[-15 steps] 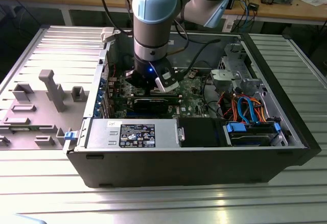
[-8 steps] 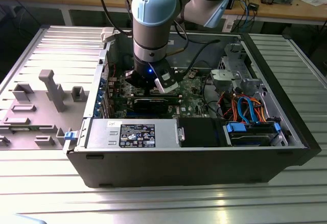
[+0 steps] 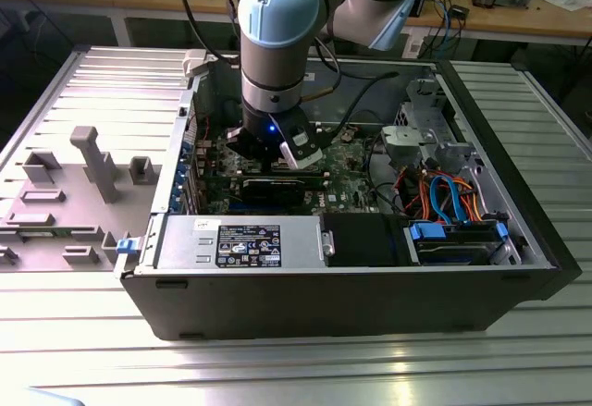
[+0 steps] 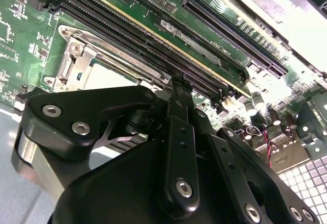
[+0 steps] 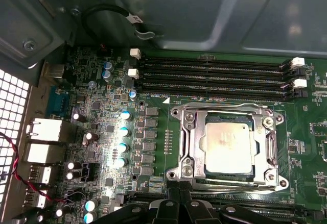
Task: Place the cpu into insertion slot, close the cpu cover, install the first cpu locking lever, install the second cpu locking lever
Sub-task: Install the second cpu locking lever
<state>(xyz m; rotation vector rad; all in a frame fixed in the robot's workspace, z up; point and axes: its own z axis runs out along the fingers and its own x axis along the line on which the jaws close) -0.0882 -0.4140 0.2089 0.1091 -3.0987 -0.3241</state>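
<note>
The cpu (image 5: 227,145), a square chip with a silvery-tan top, lies flat in the insertion slot (image 5: 180,172) on the green board. The cpu cover (image 5: 190,142), a silver frame with a square window, lies down around it. Thin wire levers (image 5: 230,105) run along two sides of the frame. My gripper (image 5: 180,196) hovers just off one edge of the socket, its two black fingers (image 4: 179,96) pressed together with nothing between them. In the second wrist view the cpu (image 4: 110,76) peeks out behind the gripper body. In the exterior view the arm's wrist (image 3: 273,138) reaches down into the open computer case (image 3: 351,286).
Long black memory slots (image 5: 214,73) run beside the socket. A power supply (image 3: 240,239), a drive bay (image 3: 458,239) and coloured cables (image 3: 444,193) fill the case's near side. A grey fixture plate (image 3: 92,161) lies at the exterior view's left.
</note>
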